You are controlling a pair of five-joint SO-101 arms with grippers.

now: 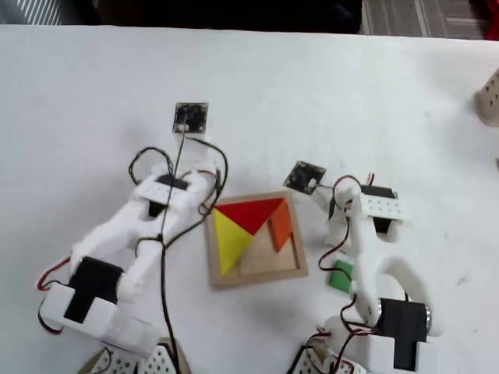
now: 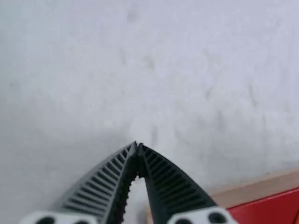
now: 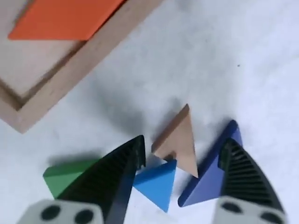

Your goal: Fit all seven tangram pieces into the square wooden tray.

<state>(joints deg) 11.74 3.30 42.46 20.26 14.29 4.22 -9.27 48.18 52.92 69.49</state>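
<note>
The square wooden tray lies between the two arms. It holds a red triangle, a yellow triangle and an orange piece. My left gripper is shut and empty, low over the white table just off the tray's corner. My right gripper is open beside the tray rim. A tan triangle and a light blue triangle lie between its fingers. A dark blue piece rests against one finger, and a green piece lies outside the other.
Two small black circuit boards lie on the table behind the arms, with dark cables trailing over the left arm. A tan perforated object stands at the far right edge. White tabletop stretches behind the tray.
</note>
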